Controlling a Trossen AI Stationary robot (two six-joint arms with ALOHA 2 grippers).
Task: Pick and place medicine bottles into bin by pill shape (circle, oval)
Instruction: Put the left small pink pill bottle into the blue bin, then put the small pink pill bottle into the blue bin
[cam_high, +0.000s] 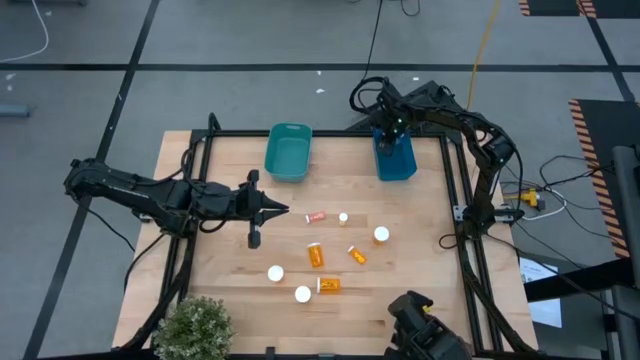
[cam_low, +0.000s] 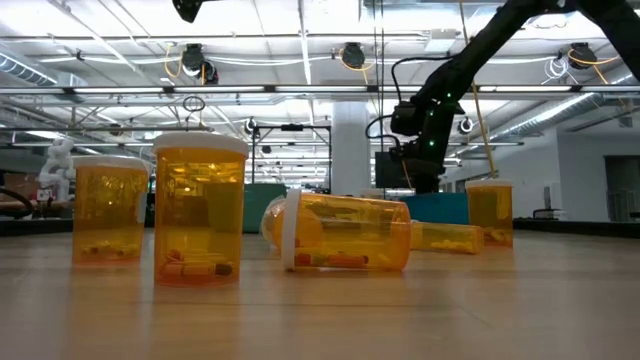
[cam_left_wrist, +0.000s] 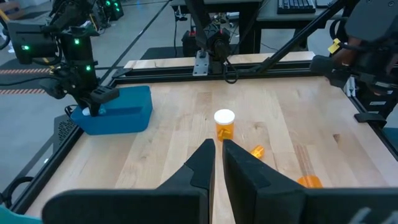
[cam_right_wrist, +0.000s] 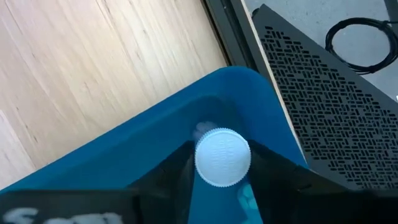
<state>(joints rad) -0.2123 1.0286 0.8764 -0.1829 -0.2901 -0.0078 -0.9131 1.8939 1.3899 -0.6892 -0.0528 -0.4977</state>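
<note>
Over the blue bin (cam_high: 395, 160) at the far right corner of the table (cam_high: 230, 270), my right fingers (cam_right_wrist: 186, 163) are opening around a white-capped bottle (cam_right_wrist: 222, 157), one pad on each side just under the cap. The wrist view looks straight down on that cap with the bin's blue wall curving around it, so I'd say the bottle is inside the rim or right at it, not on the floor of the bin yet.

So this is the drop-off step. How I'd do it cleanly: keep the bottle upright and centred between the walls, stay low so it doesn't bounce out, and finish opening up without any sideways nudge. The bin looks light, and I'd guess a bump on its rim could slide it along the table edge. Lift straight up after letting go.

My left gripper (cam_left_wrist: 217, 163) is waiting out over the left-middle of the table, fingers pinched nearly together with nothing between them, pointing toward the scattered bottles.

Plenty left to sort. There's a bunch of orange bottles around the centre and toward the near edge: some standing with white caps up, like the one right ahead of my left fingers (cam_left_wrist: 224, 123), some lying on their sides (cam_low: 340, 233). The teal bin (cam_high: 288, 152) sits at the far edge, left of the blue one. It looks empty.
</note>
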